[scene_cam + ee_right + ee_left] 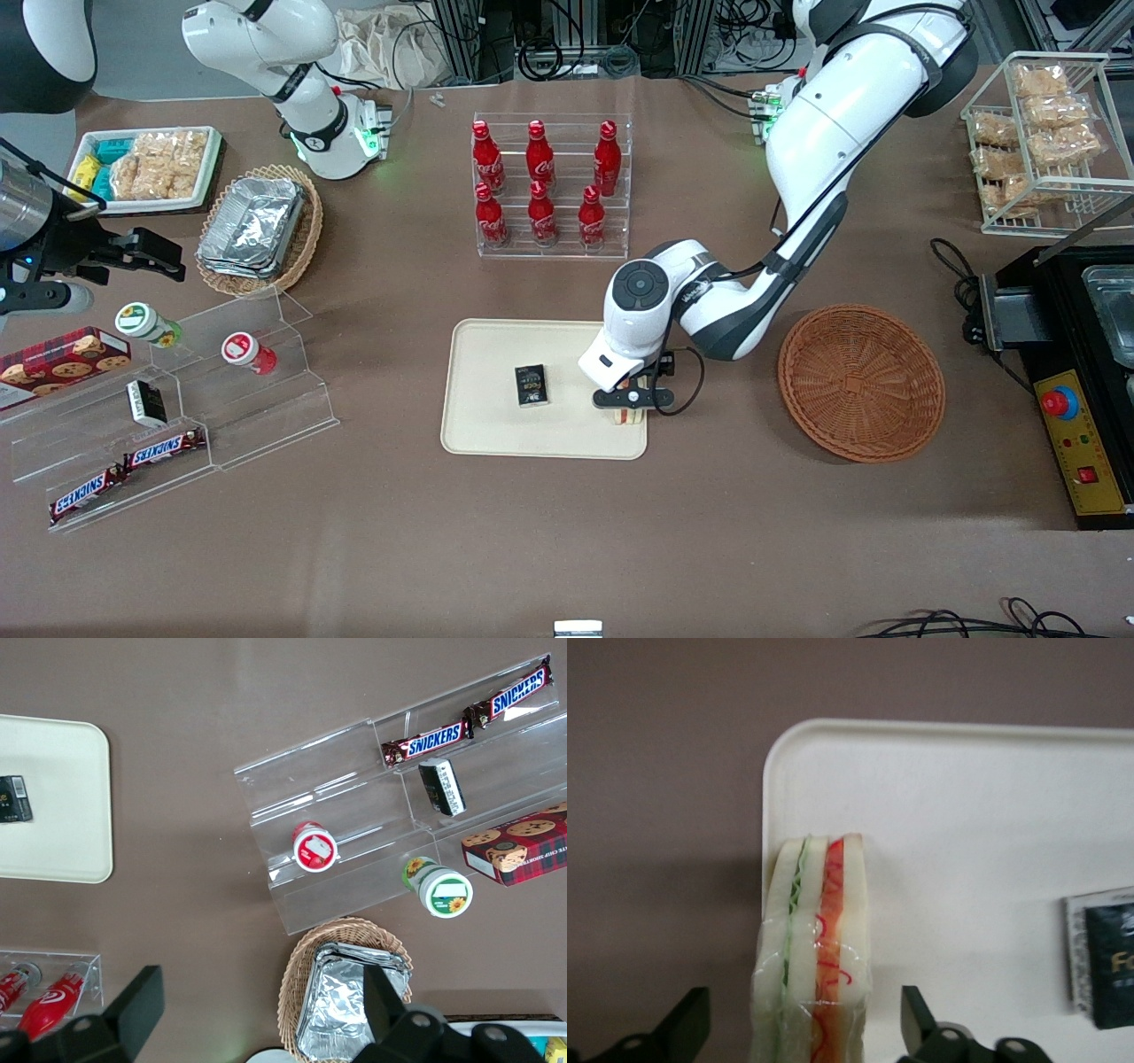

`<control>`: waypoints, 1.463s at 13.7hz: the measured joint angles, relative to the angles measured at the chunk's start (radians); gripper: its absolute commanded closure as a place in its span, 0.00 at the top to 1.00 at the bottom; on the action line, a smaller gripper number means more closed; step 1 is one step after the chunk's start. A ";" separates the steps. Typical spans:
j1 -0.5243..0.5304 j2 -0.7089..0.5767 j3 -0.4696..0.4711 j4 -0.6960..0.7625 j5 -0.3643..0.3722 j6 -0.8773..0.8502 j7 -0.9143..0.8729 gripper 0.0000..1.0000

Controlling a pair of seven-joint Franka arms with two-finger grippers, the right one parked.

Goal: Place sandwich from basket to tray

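The sandwich [630,416] stands on its edge on the cream tray [496,430], at the tray's rim nearest the reddish-brown wicker basket [861,383]. The basket holds nothing. My gripper [631,400] hangs just above the sandwich, open. In the left wrist view the sandwich [815,939] shows pale bread with green and orange-red filling under clear wrap. It stands between the two fingers of the gripper [802,1020] with a gap on each side, on the tray [966,797] by its rounded corner.
A small black packet [532,385] lies on the tray toward the parked arm's end. A clear rack of red cola bottles [545,186] stands farther from the front camera than the tray. A black machine [1076,354] stands beside the basket at the working arm's end.
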 measured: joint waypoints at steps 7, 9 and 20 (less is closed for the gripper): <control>0.090 -0.272 -0.001 0.024 -0.286 -0.312 0.177 1.00; 0.145 -0.370 0.000 0.026 -0.379 -0.458 0.301 1.00; 0.182 -0.792 0.465 0.010 -0.553 -0.892 0.819 1.00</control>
